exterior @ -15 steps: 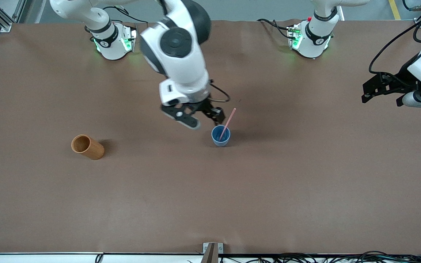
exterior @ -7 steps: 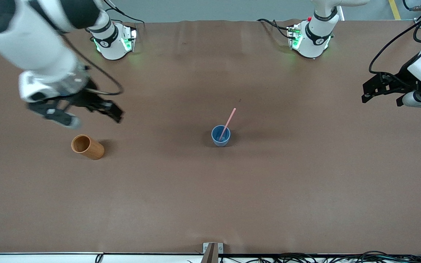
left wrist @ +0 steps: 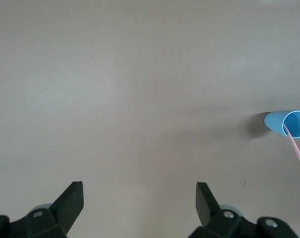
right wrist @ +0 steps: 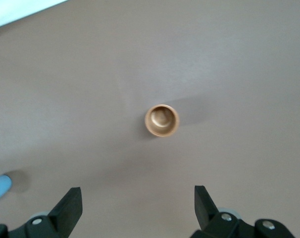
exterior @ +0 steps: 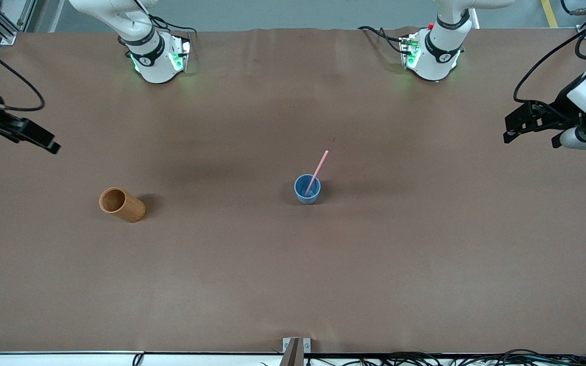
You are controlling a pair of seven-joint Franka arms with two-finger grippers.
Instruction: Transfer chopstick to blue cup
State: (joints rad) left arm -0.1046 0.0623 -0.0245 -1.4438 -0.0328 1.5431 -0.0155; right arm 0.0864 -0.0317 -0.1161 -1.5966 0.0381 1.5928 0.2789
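The chopstick [exterior: 318, 170], a thin, straight, pale pink stick, is standing tilted inside the blue cup [exterior: 307, 189], its lower end resting in the cup and its upper end leaning out over the rim. The cup, a small, matte, slightly tapered round vessel, is sitting upright on the brown, smooth tabletop [exterior: 293, 274], well apart from both tools. The right tool [right wrist: 138, 208] is hanging at the right arm's end of the tabletop with its black fingers spread apart and gripping nothing; an orange-brown cylindrical cup [exterior: 121, 204], smooth-walled, is standing below it. The left tool [left wrist: 139, 203] is waiting over the left arm's end of the tabletop, its fingers likewise standing apart and empty, with the blue cup and chopstick off to one side.
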